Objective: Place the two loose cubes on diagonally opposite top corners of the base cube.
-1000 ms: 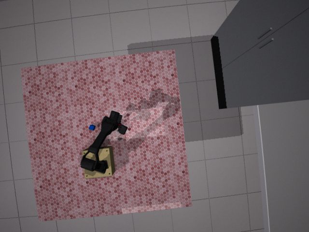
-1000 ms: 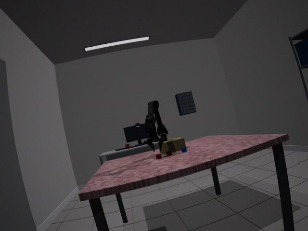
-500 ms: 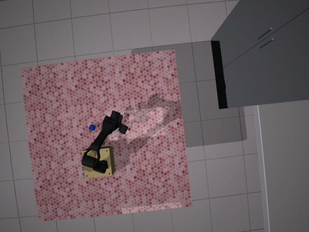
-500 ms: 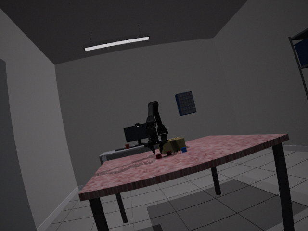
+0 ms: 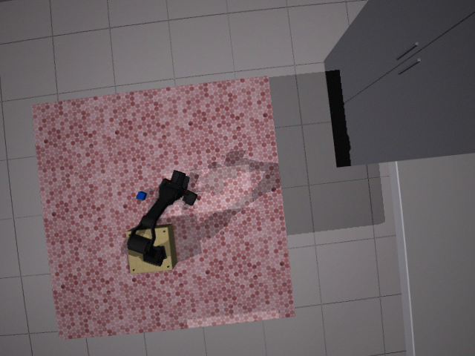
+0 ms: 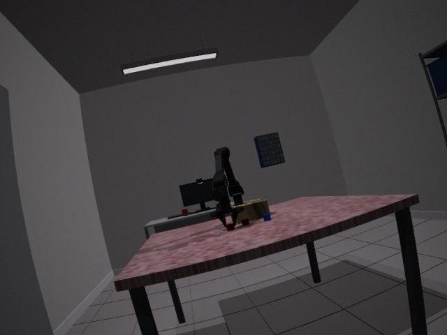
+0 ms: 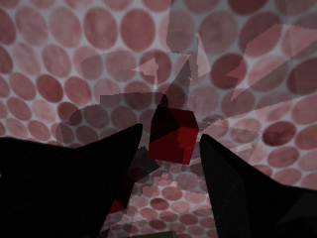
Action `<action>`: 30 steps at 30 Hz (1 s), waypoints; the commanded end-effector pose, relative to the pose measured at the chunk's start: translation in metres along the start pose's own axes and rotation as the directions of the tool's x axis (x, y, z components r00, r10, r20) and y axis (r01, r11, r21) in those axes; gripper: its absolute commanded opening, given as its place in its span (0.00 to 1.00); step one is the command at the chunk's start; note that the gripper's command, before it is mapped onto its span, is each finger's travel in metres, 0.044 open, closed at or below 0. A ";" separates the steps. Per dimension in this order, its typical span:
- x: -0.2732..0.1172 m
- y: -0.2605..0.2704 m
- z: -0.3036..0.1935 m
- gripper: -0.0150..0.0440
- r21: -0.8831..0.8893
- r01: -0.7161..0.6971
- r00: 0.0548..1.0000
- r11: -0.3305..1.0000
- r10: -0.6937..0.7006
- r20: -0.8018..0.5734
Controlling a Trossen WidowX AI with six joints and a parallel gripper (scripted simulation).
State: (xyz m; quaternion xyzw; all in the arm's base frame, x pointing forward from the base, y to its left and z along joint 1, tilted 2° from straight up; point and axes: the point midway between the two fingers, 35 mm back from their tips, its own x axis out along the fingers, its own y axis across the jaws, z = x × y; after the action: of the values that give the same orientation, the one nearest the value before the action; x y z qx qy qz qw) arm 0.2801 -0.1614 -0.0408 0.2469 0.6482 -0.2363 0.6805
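Gripper (image 5: 184, 188) (image 6: 230, 225) (image 7: 170, 133), one: parted, pointing down, fingertips either side of a red cube, slim gaps showing, nothing grasped.
Red cube (image 6: 230, 226) (image 7: 173, 136), first: on the pink table (image 5: 96, 306) (image 6: 325, 216), leftmost and nearest of three in the exterior view; no long axis, sides slightly askew in the wrist view.
Red cube, second (image 6: 245, 221) (image 7: 120, 200): farther and right, partly behind a finger in the wrist view; heading cannot be told.
Blue cube (image 5: 141, 196) (image 6: 267, 217): right of both reds, level, no long axis
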 end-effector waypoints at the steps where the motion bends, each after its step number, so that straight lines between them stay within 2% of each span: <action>1: 0.001 0.000 0.000 0.53 -0.002 0.003 1.000 1.000 -0.003 0.001; 3: 0.001 0.000 0.000 0.44 -0.002 0.003 1.000 1.000 -0.003 0.001; 4: 0.001 0.000 0.000 0.43 -0.002 0.003 1.000 1.000 -0.003 0.001; 9: -0.003 0.000 0.001 0.43 -0.002 0.003 1.000 1.000 -0.003 0.001; 30: -0.069 0.001 0.005 0.43 -0.002 0.003 1.000 1.000 -0.003 0.001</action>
State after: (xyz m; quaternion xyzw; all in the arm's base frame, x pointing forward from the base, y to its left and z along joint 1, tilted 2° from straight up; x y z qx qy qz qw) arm 0.2800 -0.1625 0.0181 0.2480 0.6508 -0.2371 0.6773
